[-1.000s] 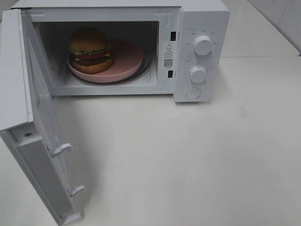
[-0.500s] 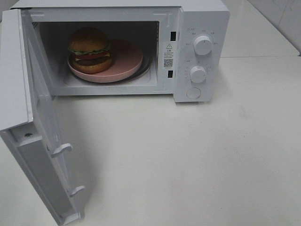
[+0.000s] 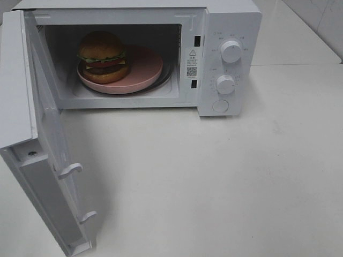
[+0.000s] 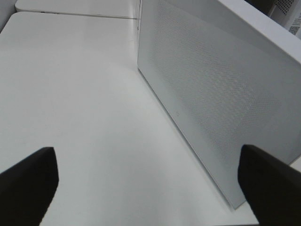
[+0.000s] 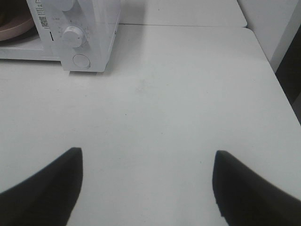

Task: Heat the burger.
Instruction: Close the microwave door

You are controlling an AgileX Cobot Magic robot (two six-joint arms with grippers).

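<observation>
Inside the cavity of the white microwave: the burger, set upright on a pink plate, toward the plate's left side, bun uppermost. The item is loaded; heating is judged not yet begun.

Door: swung wide open to the left, latch hooks exposed on its inner edge.

Left gripper: fingers spread wide, nothing held between them. It is placed near the outer face of the door, above the bare table; whether the door is touched cannot be told.

Right gripper: fingers likewise spread, nothing held. It is hung over the table in front of the control panel, with the lower knob and the round button ahead of it.

Hazards, entered as judgement:
- The door may be left unlatched if it is pushed too softly or too close to the hinge, and no heat would be obtained.
- The oven may be slid or turned on the smooth table if the door is shoved hard, as nothing braces it.
- The upper knob may be mistaken for the lower, the two being alike and close together.
- The burger, seated off-centre, may be jolted by a slammed door.
</observation>
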